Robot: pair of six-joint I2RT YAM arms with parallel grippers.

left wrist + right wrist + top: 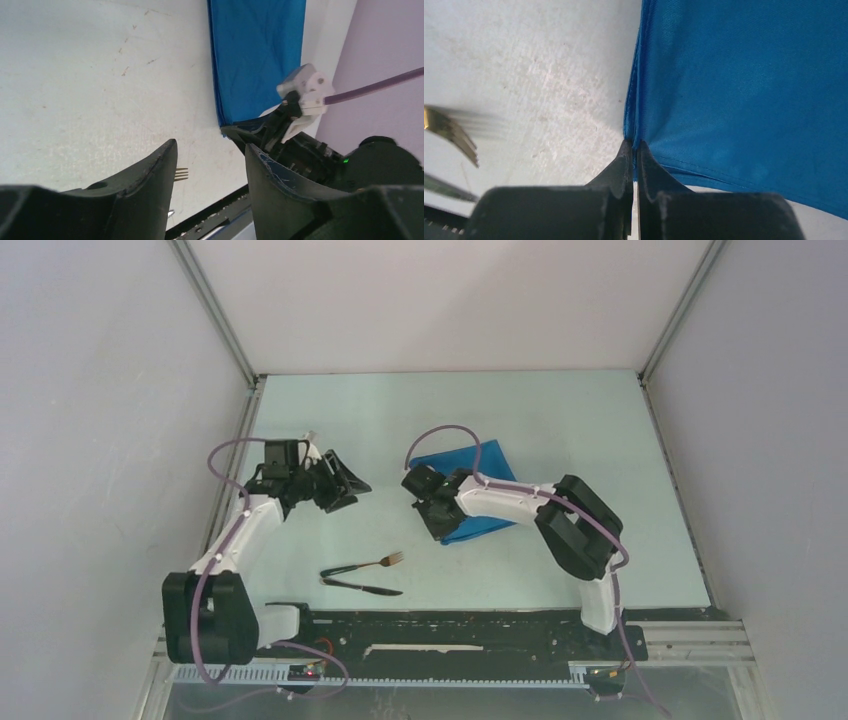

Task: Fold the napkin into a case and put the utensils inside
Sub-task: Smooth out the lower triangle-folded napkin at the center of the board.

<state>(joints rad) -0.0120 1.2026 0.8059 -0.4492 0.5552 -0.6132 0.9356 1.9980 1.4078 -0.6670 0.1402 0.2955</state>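
Note:
The bright blue napkin (490, 468) lies folded into a rectangle at mid-table. My right gripper (440, 525) is shut on the napkin's (744, 80) near-left corner, the cloth edge pinched between its fingertips (634, 146). My left gripper (360, 495) hovers open to the left of the cloth, holding nothing. In the left wrist view the left gripper (210, 149) faces the napkin (257, 55). The fork (368, 564) and the dark knife (362, 587) lie side by side near the front edge. Fork tines (451, 131) show in the right wrist view.
Grey walls close in the table at left, right and back. A black rail (450, 625) with the arm bases runs along the near edge. A purple cable (450, 435) loops over the napkin from the right arm.

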